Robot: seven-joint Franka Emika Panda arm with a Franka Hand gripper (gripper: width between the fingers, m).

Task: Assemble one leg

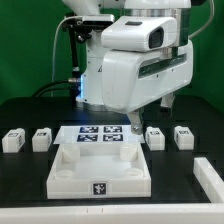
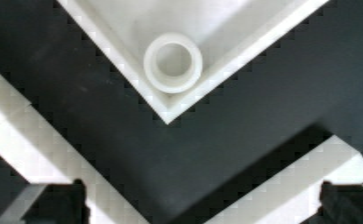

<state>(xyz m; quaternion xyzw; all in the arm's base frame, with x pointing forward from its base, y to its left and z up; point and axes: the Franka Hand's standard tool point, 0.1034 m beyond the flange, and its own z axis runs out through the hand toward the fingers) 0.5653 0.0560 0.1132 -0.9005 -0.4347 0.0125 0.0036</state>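
Four small white legs stand in a row on the black table: two at the exterior view's left [image 1: 13,140] [image 1: 41,138] and two at its right [image 1: 155,137] [image 1: 183,135]. My gripper [image 1: 140,122] hangs open and empty high above the table in front of the right legs, not touching them. In the wrist view the dark fingers [image 2: 45,204] show at both lower corners, wide apart, with nothing between them in my gripper [image 2: 196,202]. That view shows a corner of the large white panel [image 2: 231,30] with a round socket [image 2: 173,60]. No leg shows in the wrist view.
The marker board [image 1: 100,136] lies flat between the leg pairs. A large white walled piece [image 1: 60,170] with a tag on its front sits at the table's front. Another white part [image 1: 212,180] is cut off at the right edge. The arm's body fills the upper middle.
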